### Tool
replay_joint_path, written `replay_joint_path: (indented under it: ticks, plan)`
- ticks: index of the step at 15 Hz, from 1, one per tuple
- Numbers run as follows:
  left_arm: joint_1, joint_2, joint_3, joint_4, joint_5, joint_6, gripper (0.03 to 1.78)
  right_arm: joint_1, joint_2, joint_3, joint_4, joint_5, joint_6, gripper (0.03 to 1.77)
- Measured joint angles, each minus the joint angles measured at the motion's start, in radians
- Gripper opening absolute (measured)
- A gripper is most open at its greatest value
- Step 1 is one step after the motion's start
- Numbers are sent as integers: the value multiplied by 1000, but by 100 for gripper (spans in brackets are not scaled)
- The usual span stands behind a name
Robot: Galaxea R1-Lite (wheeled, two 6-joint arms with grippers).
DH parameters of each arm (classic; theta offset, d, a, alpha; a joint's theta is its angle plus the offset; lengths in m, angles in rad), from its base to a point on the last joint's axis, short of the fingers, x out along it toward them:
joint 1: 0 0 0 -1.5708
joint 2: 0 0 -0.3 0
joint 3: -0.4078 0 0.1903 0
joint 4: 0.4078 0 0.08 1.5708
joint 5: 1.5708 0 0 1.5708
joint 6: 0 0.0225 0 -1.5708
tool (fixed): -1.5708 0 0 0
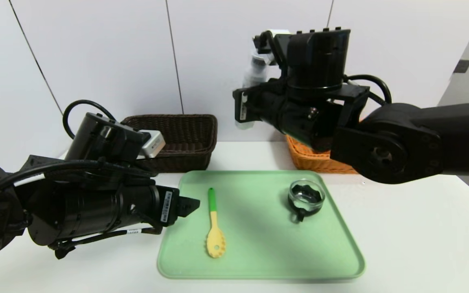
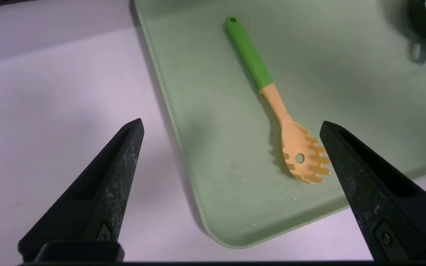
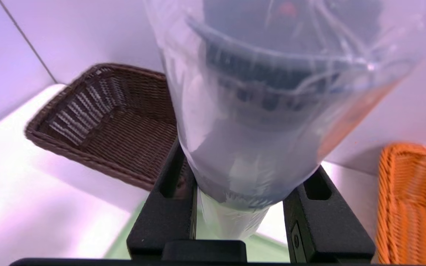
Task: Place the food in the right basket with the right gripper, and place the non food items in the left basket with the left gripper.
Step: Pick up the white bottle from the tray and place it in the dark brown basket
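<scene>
White bottle (image 1: 254, 77) is pinched in my right end effector (image 3: 235, 207), raised above the green tray (image 1: 340, 260), seemingly in transit. My left end effector (image 2: 231, 192) waits spread beside the tray, near one spoon (image 1: 215, 228). One glass cup (image 1: 306, 196), two baskets; no cake visible.

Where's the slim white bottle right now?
The slim white bottle is held aloft in the right gripper, between the dark brown wicker basket and orange wicker basket.

Non-task stock I see: 1 pale green tray (image 1: 332, 244), rounded corners, flat on white table (image 1: 421, 236); white panelled wall (image 1: 116, 61) behind; grey wall plate (image 1: 462, 66), far right.
</scene>
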Motion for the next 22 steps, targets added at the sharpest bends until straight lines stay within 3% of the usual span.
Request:
replay_joint_path:
  ticks: [7, 11, 16, 22]
  plan:
    - [-1, -7, 17, 4, 3, 4, 169, 6, 226, -372, 120, 39, 10, 63]
    - [-1, -4, 21, 4, 3, 5, 169, 9, 338, -433, 99, 90, 42, 63]
    - [-10, 3, 37, 4, 14, 5, 169, 11, 439, -438, -91, 152, 55, 63]
    - [-19, 9, 45, 2, 23, 6, 169, 20, 564, -443, -278, 160, 42, 63]
